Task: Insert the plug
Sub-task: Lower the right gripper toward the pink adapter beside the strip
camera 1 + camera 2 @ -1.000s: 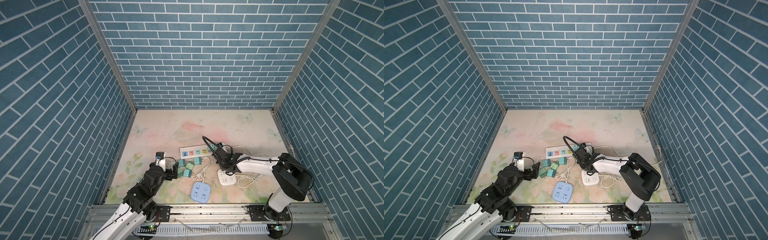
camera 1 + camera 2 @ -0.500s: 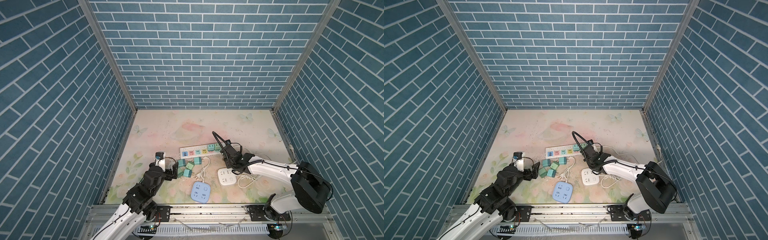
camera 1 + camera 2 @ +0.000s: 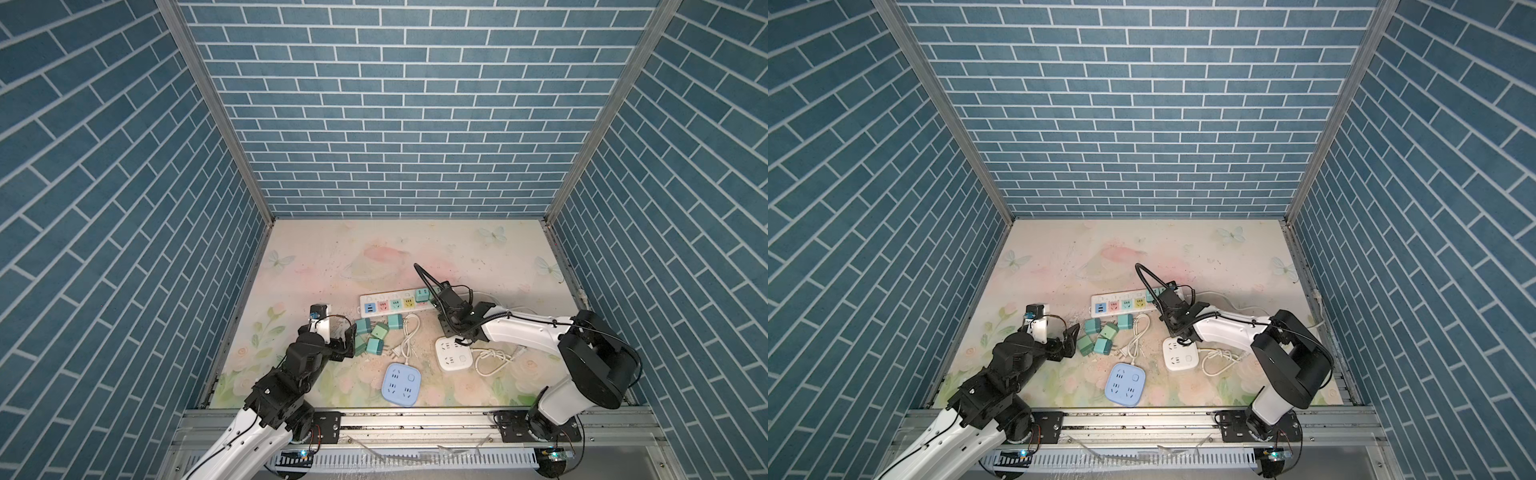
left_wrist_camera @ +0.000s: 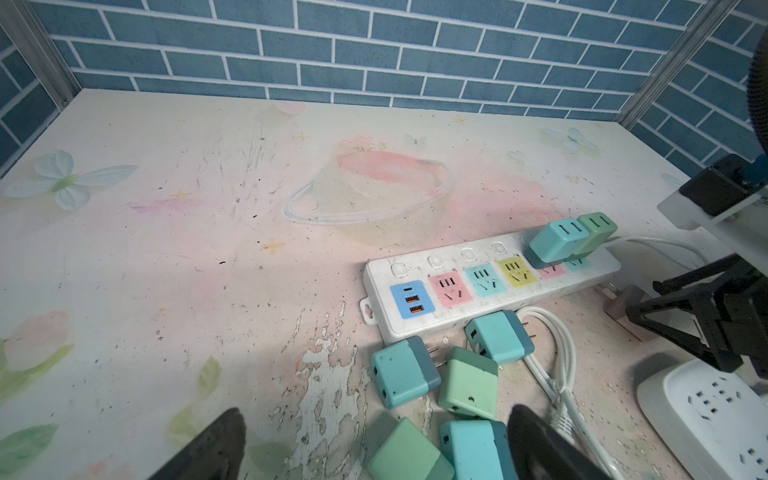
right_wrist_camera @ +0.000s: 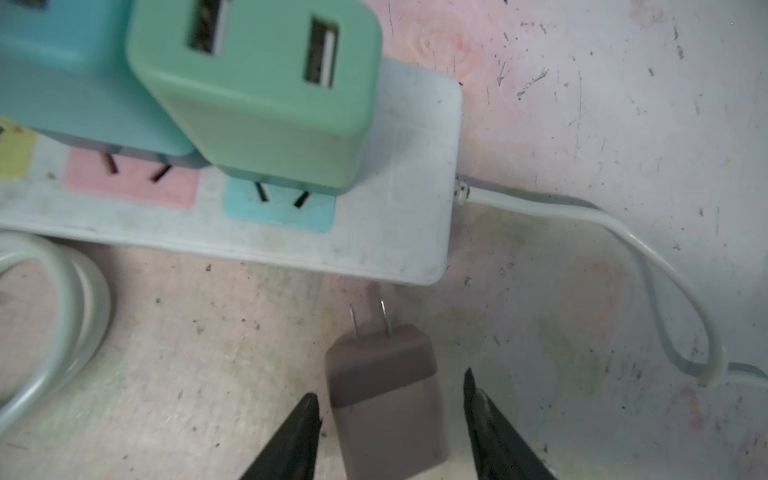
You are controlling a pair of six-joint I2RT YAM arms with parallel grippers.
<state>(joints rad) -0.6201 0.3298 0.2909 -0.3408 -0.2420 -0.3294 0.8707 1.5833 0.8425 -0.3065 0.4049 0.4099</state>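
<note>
By the strip's (image 3: pixel 384 297) three-o'clock end, right gripper (image 5: pixel 390 384) straddles a plug (image 5: pixel 386 407), jaws apart, empty. Pickup, I'd say; next, pinch squarely. Left gripper (image 4: pixel 376 415) gapes, empty.

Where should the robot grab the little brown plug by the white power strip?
Probably by its two long flat sides, at the back half, coming from the end away from the prongs. The brown plug lies flat, prongs toward the power strip; the open right gripper straddles it.

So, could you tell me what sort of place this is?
Probably a robot data-collection booth rather than a home: printed blue brick panels box in a floral tabletop, an aluminium rail runs along its front, and a power strip lies beside loose plugs.
</note>
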